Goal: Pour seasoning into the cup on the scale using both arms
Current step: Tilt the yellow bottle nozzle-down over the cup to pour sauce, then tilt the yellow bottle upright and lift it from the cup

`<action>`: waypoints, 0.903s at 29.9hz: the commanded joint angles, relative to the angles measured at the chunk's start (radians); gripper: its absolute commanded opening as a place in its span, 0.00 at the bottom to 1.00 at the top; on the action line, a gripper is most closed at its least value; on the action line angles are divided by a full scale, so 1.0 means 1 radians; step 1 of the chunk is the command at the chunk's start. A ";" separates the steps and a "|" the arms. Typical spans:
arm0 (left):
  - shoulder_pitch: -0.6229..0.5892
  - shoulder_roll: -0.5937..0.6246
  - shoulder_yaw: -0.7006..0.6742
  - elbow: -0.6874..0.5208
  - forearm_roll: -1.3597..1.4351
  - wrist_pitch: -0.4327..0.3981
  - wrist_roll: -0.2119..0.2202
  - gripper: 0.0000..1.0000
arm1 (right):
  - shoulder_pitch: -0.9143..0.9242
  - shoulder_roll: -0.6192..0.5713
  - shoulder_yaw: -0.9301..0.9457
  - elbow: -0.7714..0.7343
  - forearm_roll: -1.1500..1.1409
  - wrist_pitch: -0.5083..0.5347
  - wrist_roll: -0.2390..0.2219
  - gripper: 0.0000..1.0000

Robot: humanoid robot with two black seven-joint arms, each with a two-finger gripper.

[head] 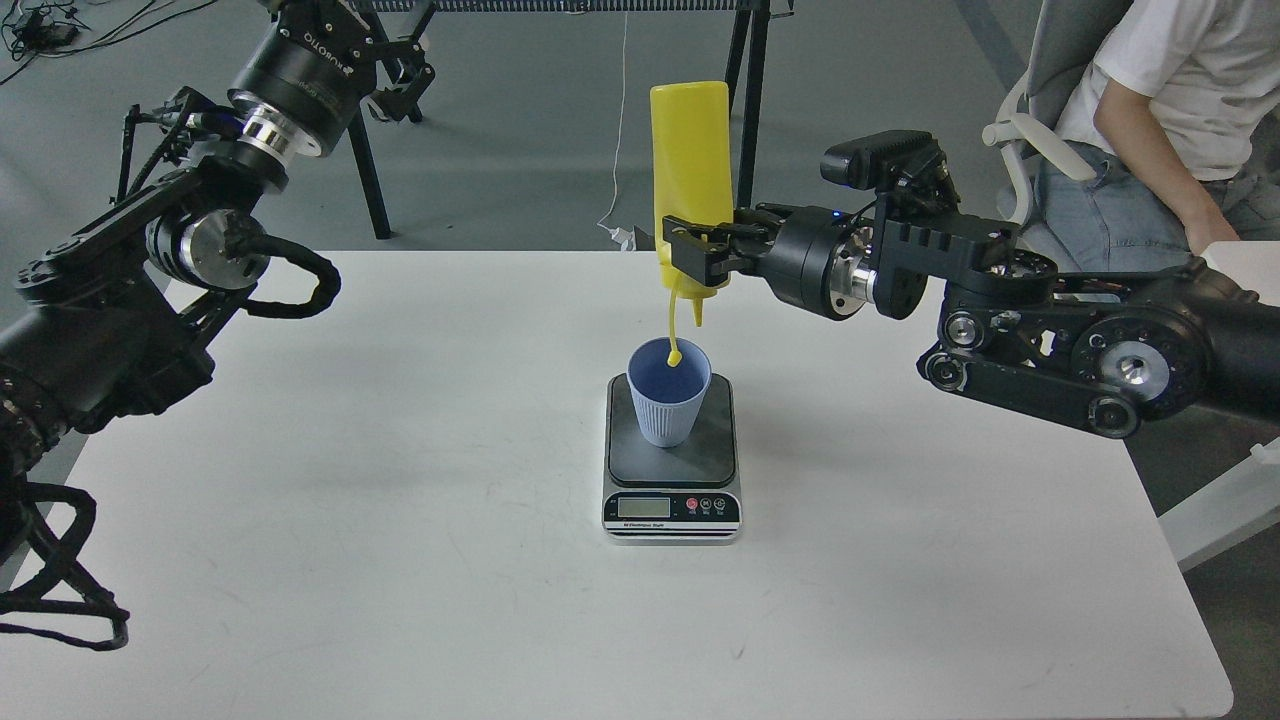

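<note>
The yellow seasoning bottle (690, 150) is upside down and almost vertical, with its nozzle pointing down above the cup. Its tethered cap (674, 357) hangs just over the cup's mouth. My right gripper (697, 258) is shut on the bottle's lower end, near the nozzle. The light blue ribbed cup (668, 405) stands upright on the dark platform of the scale (672, 510) at the table's middle. My left gripper (400, 75) is raised at the far left, beyond the table's back edge, far from the cup. Its fingers are dark and cannot be told apart.
The white table (400, 520) bears only the scale and cup. A seated person (1170, 90) on a chair is at the right, behind my right arm. Black tripod legs (745, 60) stand behind the table. A second white surface (1240, 265) shows at the right edge.
</note>
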 commanded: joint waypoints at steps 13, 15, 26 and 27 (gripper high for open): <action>0.000 0.008 0.000 0.000 0.000 0.000 0.000 1.00 | 0.006 0.044 -0.026 -0.005 -0.053 0.000 -0.001 0.31; 0.000 0.008 0.000 0.000 0.000 0.000 0.000 1.00 | 0.012 0.038 -0.024 -0.005 -0.050 0.000 -0.001 0.31; -0.003 0.006 -0.002 0.000 0.000 0.000 0.000 1.00 | -0.017 -0.112 0.063 0.066 0.146 -0.033 -0.003 0.31; -0.004 0.005 -0.002 0.000 0.000 0.000 0.000 1.00 | -0.027 -0.140 0.077 0.087 0.186 -0.033 -0.001 0.31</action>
